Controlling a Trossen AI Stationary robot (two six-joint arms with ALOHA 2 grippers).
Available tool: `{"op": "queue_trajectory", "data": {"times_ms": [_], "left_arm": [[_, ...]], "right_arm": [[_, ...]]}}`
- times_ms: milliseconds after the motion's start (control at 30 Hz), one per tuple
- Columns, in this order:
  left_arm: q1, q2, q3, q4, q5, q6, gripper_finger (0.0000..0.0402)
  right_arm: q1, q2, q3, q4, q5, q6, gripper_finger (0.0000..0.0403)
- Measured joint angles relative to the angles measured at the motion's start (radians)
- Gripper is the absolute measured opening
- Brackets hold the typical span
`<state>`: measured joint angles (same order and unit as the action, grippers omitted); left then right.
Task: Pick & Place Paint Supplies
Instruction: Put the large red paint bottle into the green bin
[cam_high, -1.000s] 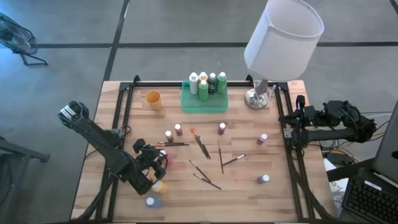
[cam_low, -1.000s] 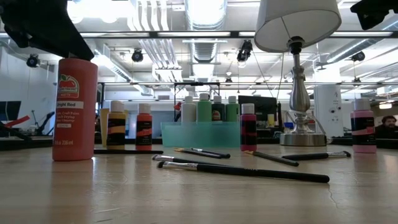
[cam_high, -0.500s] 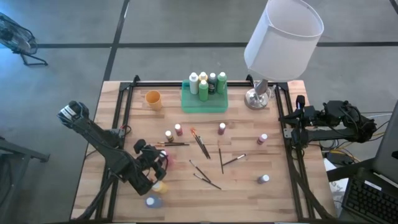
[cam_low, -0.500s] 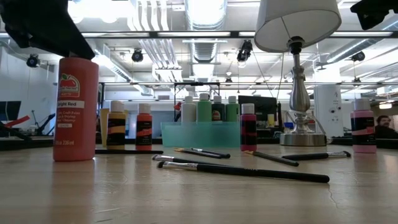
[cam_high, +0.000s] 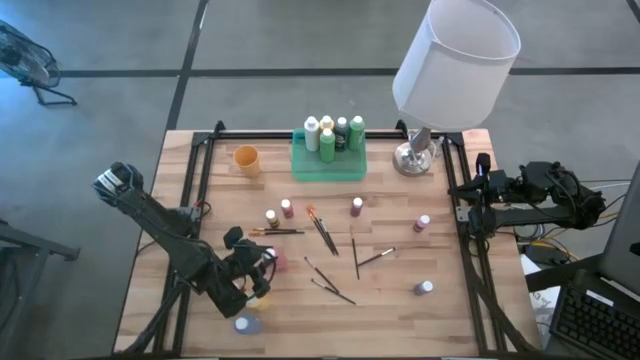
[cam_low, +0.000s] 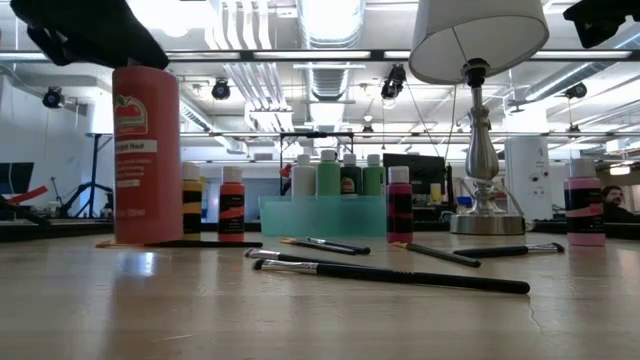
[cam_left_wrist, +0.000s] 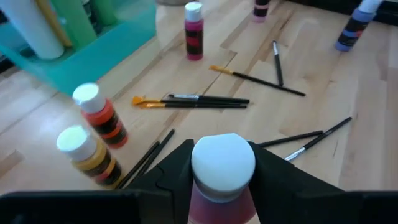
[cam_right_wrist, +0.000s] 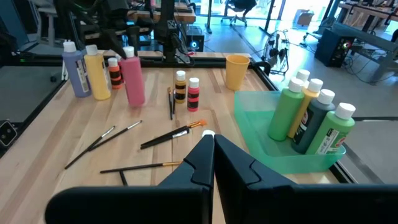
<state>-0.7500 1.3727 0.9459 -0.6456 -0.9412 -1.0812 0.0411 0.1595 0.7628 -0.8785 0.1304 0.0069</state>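
Left wrist view puts the left gripper (cam_left_wrist: 222, 177) closest, its two dark fingers clamped on either side of a red paint bottle with a white cap (cam_left_wrist: 222, 167), gripping it just under the cap. From above, that bottle (cam_high: 275, 262) sits at the front left of the pale wooden table (cam_high: 400, 310), beside a yellow paint bottle (cam_high: 258, 298) and a blue-purple paint bottle (cam_high: 244, 324) standing nearer the front edge. At table height the red bottle (cam_low: 145, 150) looks upright, its base just clear of the wood.

Farther in, several thin dark-handled paintbrushes (cam_high: 330, 290) lie scattered flat across the middle of the table, one with an orange tip (cam_high: 320, 228). Small capped bottles stand apart around them: a yellow-and-black one (cam_high: 272, 217), a red one (cam_high: 287, 208), a dark pink one (cam_high: 357, 206), a pink one (cam_high: 422, 222) and a purple one (cam_high: 425, 288).

At the back, a green rectangular tray (cam_high: 328, 165) holds a cluster of white, yellow and green bottles (cam_high: 334, 132). A small orange cup (cam_high: 247, 159) stands to its left, a silver table lamp with a white shade (cam_high: 455, 60) to its right.

The right gripper (cam_right_wrist: 210, 155) waits over the table's right side, fingers pressed together on nothing.
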Motion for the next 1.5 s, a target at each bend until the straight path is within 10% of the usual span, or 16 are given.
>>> {"op": "queue_trajectory", "data": {"times_ms": [600, 1500], "left_arm": [[0.163, 0.000, 0.001, 0.343, -0.010, 0.465, 0.0132], [0.626, -0.001, 0.075, 0.543, 0.386, 0.886, 0.0133]], "right_arm": [[0.000, 0.000, 0.000, 0.000, 0.000, 0.000, 0.0008], [0.000, 0.000, 0.000, 0.000, 0.000, 0.000, 0.0008]]}}
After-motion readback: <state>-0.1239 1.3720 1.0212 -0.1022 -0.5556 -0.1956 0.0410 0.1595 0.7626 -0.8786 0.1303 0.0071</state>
